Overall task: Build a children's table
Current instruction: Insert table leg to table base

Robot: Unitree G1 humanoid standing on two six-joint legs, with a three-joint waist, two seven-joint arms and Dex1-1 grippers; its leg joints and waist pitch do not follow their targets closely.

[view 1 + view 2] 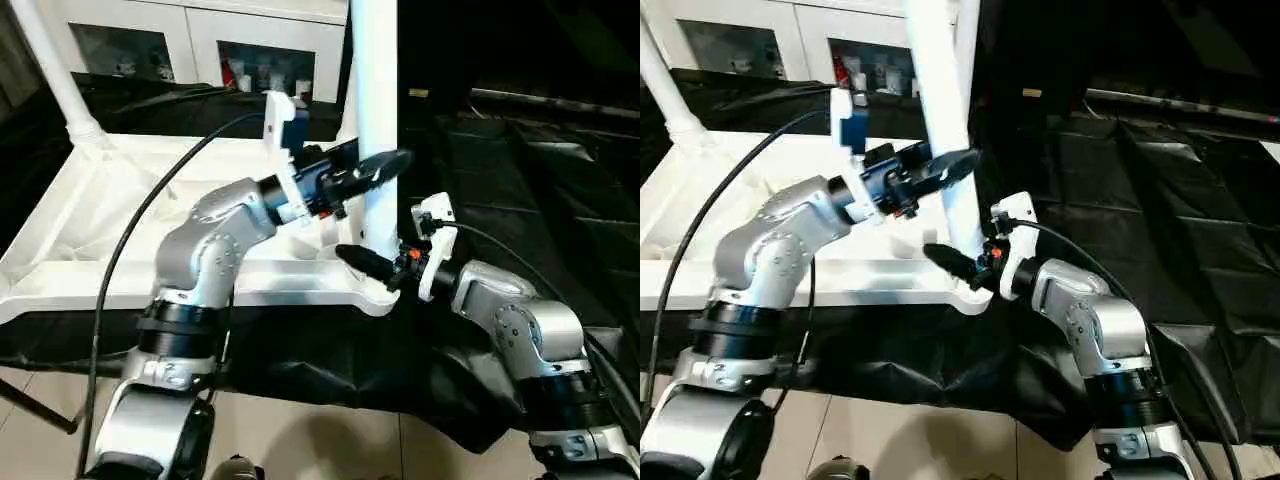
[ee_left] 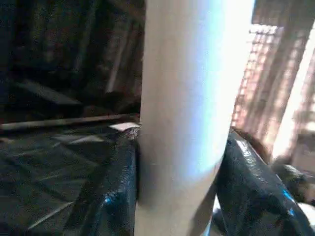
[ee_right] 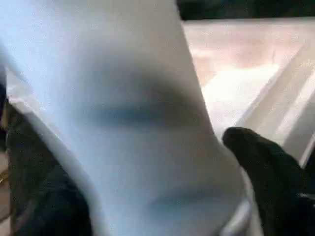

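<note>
The tabletop [image 1: 150, 215] lies upside down on the black-draped bench, its ribbed underside up, filling the head view from about 9 o'clock to the centre. One leg [image 1: 375, 110] stands upright in the near corner socket [image 1: 375, 290] at roughly 5 o'clock of the top; a second leg [image 1: 55, 70] rises from the far corner at 11 o'clock.

The left gripper [image 1: 375, 170] has its two black fingers [image 2: 110, 196] pressed against opposite sides of the near leg, part-way up the shaft, clamped on it. The right gripper [image 1: 365, 262] sits lower, by the socket, with its fingers spread either side of the leg's base; whether they actually bear on it I cannot tell.

The leg looks like a hollow plastic tube: light, stiff, smooth and likely slippery under hard pads. A hold mid-shaft gives leverage for pushing or twisting it home, while bracing low near the socket should stop the light top from sliding on the cloth.
</note>
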